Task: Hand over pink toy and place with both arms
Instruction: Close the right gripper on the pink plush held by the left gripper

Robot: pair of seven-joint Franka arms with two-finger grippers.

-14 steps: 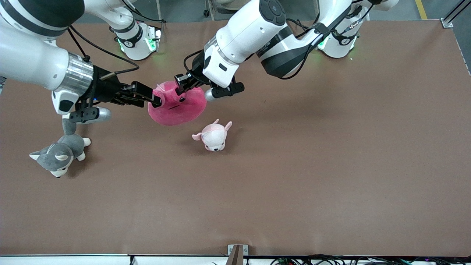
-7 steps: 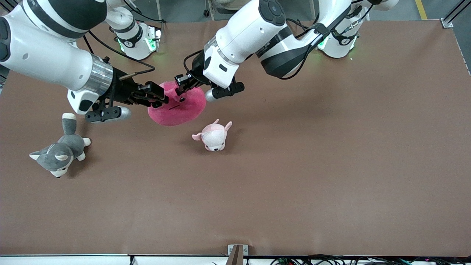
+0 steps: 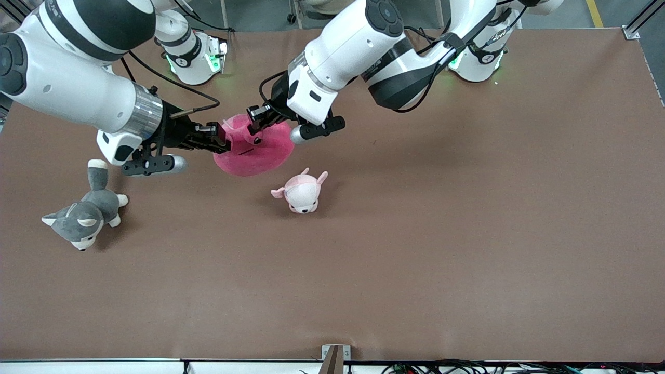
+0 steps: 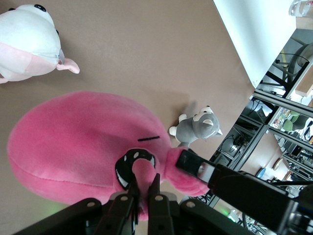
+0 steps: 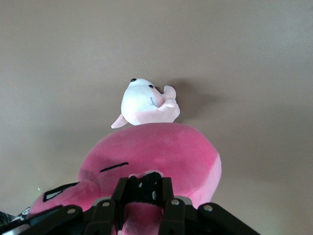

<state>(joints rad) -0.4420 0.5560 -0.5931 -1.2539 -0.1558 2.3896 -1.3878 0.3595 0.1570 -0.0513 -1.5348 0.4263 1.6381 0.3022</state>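
Pink toy is up in the air between both claws, over the surface toward the right arm's end, above the spot just up from the small puppy plush.

Left claw is clenched on the toy's top near one black eye; the left wrist view shows its fingers pinched tight on a fold of plush.

Right claw has come in from the side and is closing on the toy's edge at the lighter pink ear; in the right wrist view its fingers have pink plush between them.

Toy orientation: flattened disc, hanging tilted. Long axis runs roughly from the right claw across toward the left arm's end, sloping slightly. Face with mouth line and eyes points up toward the front camera.

Husky plush lies on the surface at the right arm's end, well apart from the toy. Puppy plush sits on the surface, nearer the front camera than the toy's spot.
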